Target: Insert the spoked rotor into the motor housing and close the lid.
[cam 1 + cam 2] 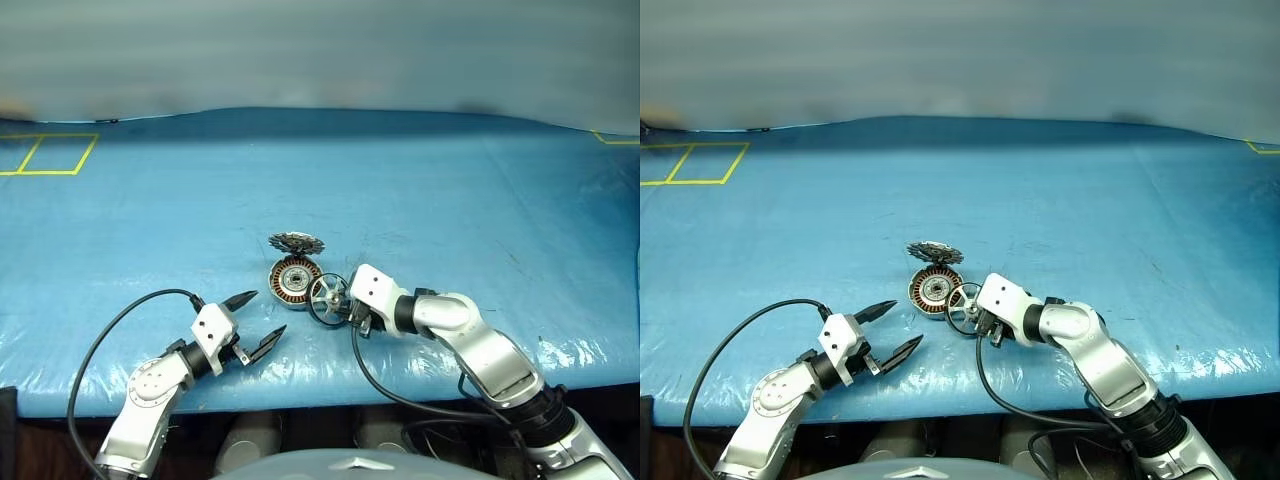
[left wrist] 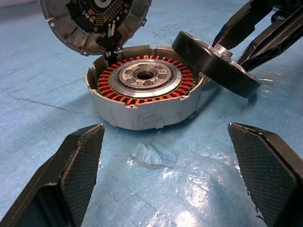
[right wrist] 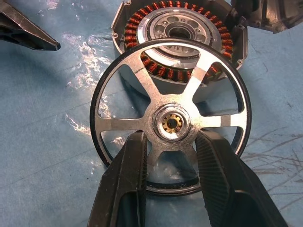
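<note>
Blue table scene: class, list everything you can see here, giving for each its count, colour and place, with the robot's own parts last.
motor housing: one, silver-grey cup with copper-brown winding ring, near the middle of the table, open.
lid: one, grey, ribbed inside, standing open at the housing's far edge.
spoked rotor: one, dark rim with silver spokes and hub, tilted against the housing's right side, gripped at its hub.
table cover: one, blue sheet, under everything.
yellow tape marks: lines at the far left, another at the far right corner.
left pincer: one, black fingers spread open, near the table's front edge, left of the housing.
right pincer: one, black fingers closed on the rotor.
</note>
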